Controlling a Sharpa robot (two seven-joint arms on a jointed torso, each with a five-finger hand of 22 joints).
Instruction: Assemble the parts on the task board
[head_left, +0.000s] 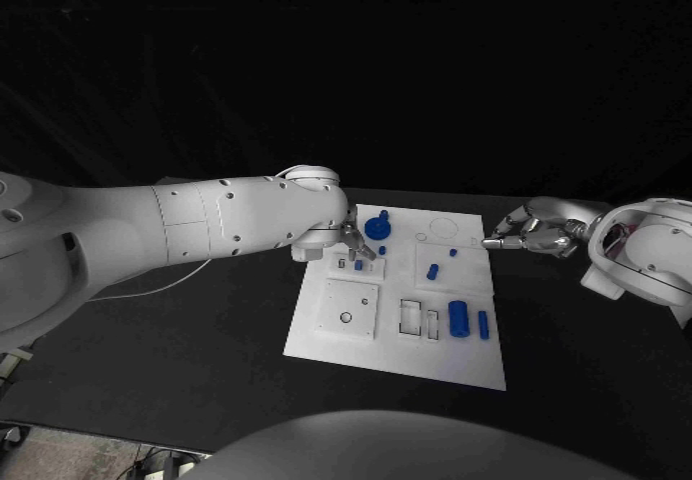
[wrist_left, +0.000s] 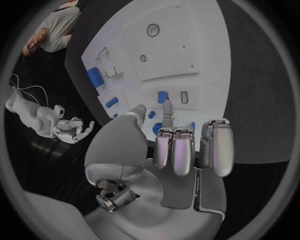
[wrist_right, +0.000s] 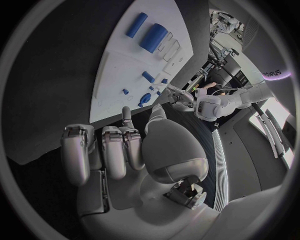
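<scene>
Simply a white task board (head_left: 329, 335), blue parts (head_left: 457, 318).

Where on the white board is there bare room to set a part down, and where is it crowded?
Bare room: the task board's near strip, below the two large blue cylinders. Also the raised square plate, bare except for a small hole. Crowded: the far end, where the left hand hovers by the blue round part.

1 white task board (head_left: 329, 340), approx 7 blue parts (head_left: 457, 318) on it, 2 robot hands (head_left: 351, 243)
</scene>
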